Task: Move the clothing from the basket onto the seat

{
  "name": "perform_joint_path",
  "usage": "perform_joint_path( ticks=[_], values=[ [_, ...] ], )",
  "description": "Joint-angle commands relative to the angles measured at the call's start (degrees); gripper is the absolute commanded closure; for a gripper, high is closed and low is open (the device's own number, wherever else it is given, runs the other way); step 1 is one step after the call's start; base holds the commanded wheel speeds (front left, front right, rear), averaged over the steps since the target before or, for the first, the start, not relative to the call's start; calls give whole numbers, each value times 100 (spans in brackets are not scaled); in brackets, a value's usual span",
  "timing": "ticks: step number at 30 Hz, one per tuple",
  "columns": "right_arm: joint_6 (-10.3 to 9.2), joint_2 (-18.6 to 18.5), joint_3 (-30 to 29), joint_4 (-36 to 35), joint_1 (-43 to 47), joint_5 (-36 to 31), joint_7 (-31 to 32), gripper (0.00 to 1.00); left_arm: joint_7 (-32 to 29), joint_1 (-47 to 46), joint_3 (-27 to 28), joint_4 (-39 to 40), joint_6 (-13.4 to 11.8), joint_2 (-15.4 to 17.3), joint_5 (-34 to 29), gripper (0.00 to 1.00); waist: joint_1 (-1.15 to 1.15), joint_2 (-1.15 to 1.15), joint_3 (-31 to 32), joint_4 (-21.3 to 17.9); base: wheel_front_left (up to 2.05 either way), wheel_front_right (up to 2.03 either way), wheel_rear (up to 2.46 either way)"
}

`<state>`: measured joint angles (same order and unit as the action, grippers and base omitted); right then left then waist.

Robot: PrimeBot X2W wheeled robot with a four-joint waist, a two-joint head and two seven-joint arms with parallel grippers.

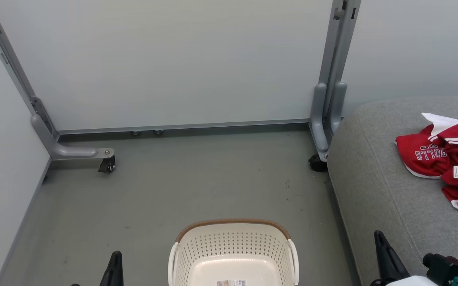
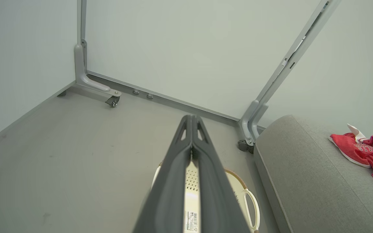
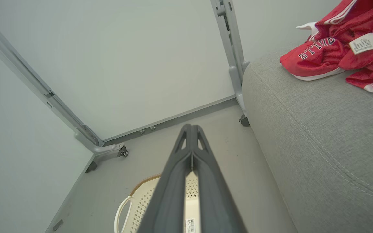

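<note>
The red clothing (image 1: 447, 159) lies in a heap on the grey seat (image 1: 388, 198) at the right, its white "BULLS" lettering and a white tag showing; both garments (image 3: 342, 48) overlap there. The cream basket (image 1: 233, 254) stands on the floor at bottom centre, holding nothing but its paper label (image 1: 232, 283). My left gripper (image 1: 114, 258) is low at the basket's left, shut with nothing in it (image 2: 191, 121). Right of the basket, by the seat's front edge, my right gripper (image 1: 379, 238) is shut too, holding nothing (image 3: 191, 129).
Pale partition panels on grey frames with castor feet (image 1: 107, 165) close off the back and left. A second castor (image 1: 316, 163) sits against the seat's corner. Grey floor (image 1: 173, 186) lies between basket and panels.
</note>
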<state>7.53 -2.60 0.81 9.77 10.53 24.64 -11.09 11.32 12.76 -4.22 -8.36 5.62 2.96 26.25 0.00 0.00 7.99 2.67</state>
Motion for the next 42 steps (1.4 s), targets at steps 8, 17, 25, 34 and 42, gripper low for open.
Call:
perform_joint_path(
  ticks=[8,17,25,34,42],
  values=[
    [-1,-56,-86,-12,-354,935,208,100,-201,-417,119,-30,53,67,933,100,0,0,-64,-21,0,0,0],
    [-2,-72,-148,40,-532,1713,396,100,-382,-618,212,-94,73,84,1697,100,0,0,-129,-43,0,0,0],
    [-2,-81,-205,87,-678,2353,551,100,-536,-782,299,-146,91,94,2328,100,0,0,-188,-62,0,0,0],
    [-2,-90,-268,133,-837,3013,712,100,-701,-951,387,-200,101,102,2975,100,0,0,-255,-84,0,0,0],
    [-2,-95,-318,171,-959,3549,850,100,-837,-1091,467,-250,117,104,3494,100,0,0,-314,-103,0,0,0]
  ],
)
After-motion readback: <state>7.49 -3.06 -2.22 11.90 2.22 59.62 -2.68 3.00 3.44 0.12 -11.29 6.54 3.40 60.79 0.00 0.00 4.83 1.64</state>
